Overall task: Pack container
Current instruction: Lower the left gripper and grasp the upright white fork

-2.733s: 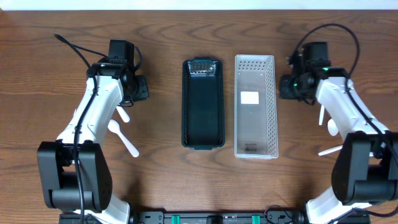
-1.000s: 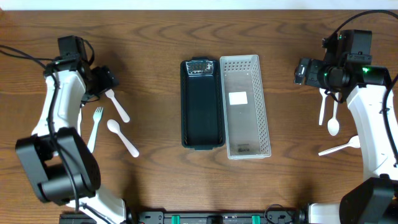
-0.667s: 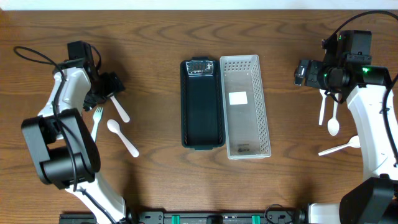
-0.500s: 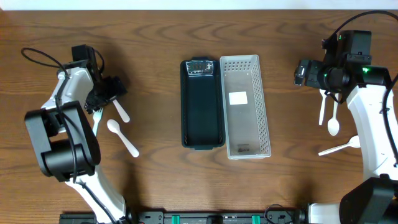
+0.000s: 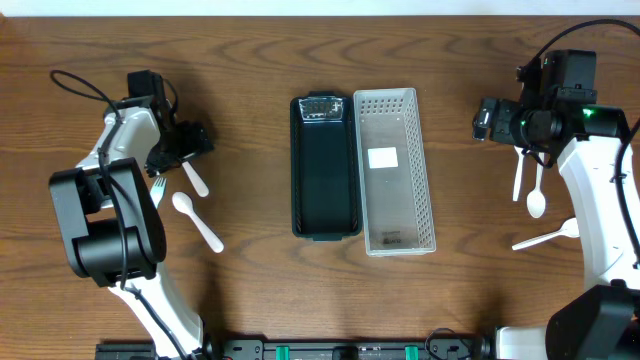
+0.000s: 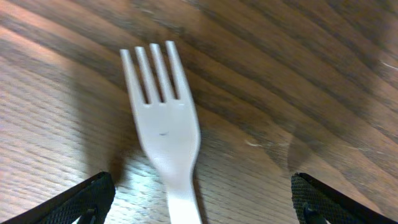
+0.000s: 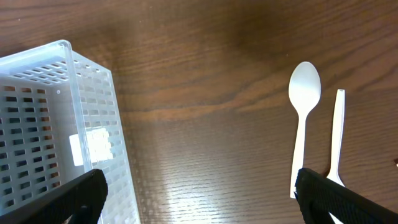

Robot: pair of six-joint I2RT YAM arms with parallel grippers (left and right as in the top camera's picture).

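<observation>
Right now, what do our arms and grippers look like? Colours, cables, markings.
Both alike: white shell links on the left arm and right arm, black joints, bulky black bases. The left gripper and right gripper are black, with matte fingertips. A thin black cable loops off each wrist. A green light glows on the right arm. No legible markings.

white fork [image 6: 165, 134] lies flat, clear perforated bin [image 5: 394, 170] beside dark tray [image 5: 326, 170].
</observation>
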